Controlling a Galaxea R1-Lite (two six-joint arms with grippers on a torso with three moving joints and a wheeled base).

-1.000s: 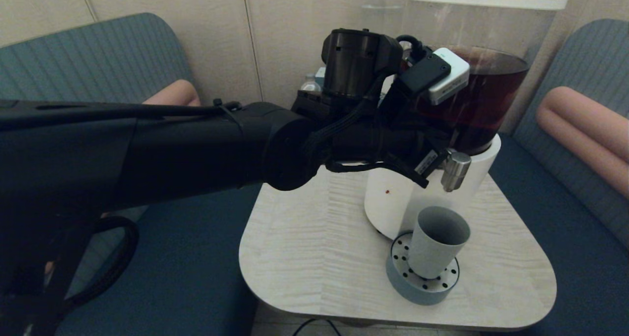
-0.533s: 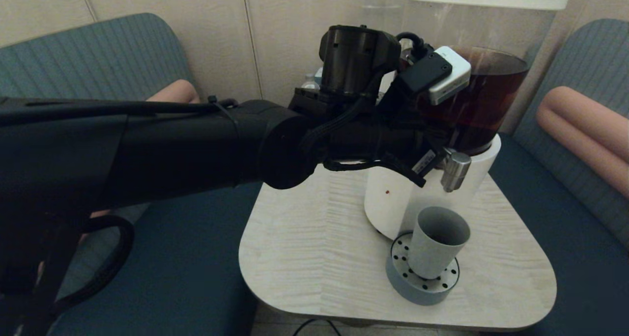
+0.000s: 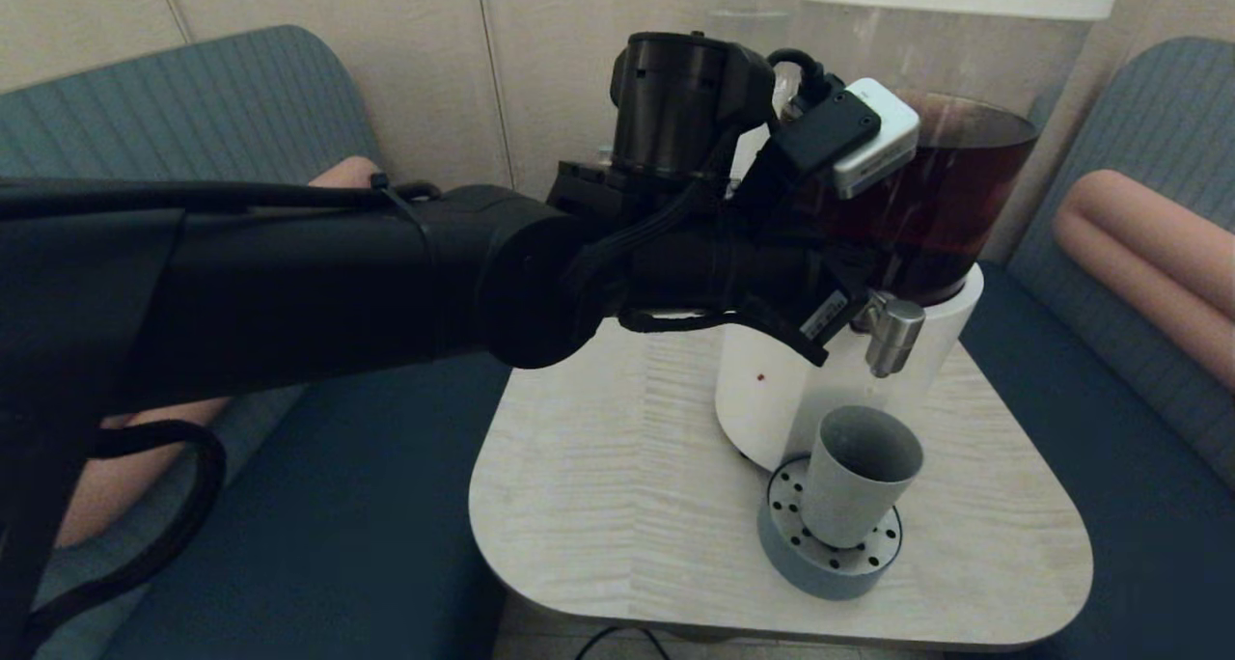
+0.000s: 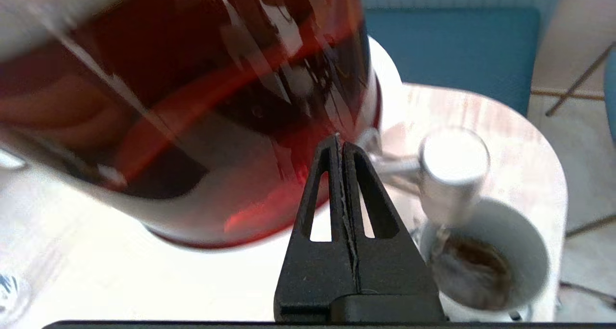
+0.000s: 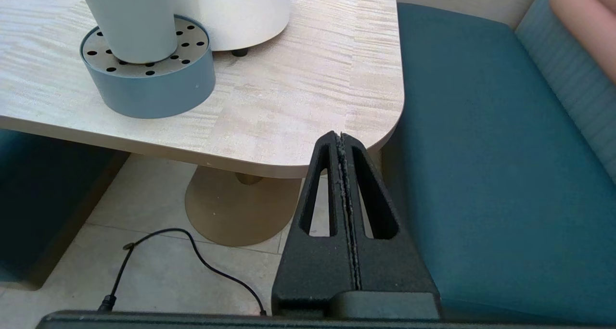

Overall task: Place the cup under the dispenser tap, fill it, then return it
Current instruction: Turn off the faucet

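Fingers of the left gripper (image 4: 340,139) are pressed flat together, gripping nothing. From the head view, the left arm reaches in from the left across the counter (image 3: 617,506), its wrist level with the base of the dispenser (image 3: 772,399); the fingertips themselves are hidden behind the arm there. The dispenser tap (image 3: 893,334) juts out just right of the wrist. The cup (image 3: 857,486) stands upright on the round perforated drip tray (image 3: 820,568), directly below the tap and well below the arm, untouched.

From the left wrist view, the closed fingers point at the lower edge of the clear tank (image 4: 192,103) of dark red-brown liquid, their tips close beside the metal stem that joins the tap (image 4: 450,175) to the dispenser. Whether the tips touch the stem cannot be told. The cup (image 4: 491,261) sits beneath the tap, off to one side of the fingers, with some brown liquid in its bottom.

From the right wrist view, the right gripper (image 5: 340,139) hangs parked beyond the counter's (image 5: 288,107) corner, over the blue seat (image 5: 481,175), fingers pressed together and empty. The cup (image 5: 130,21) on its drip tray (image 5: 149,86) is well apart from it.
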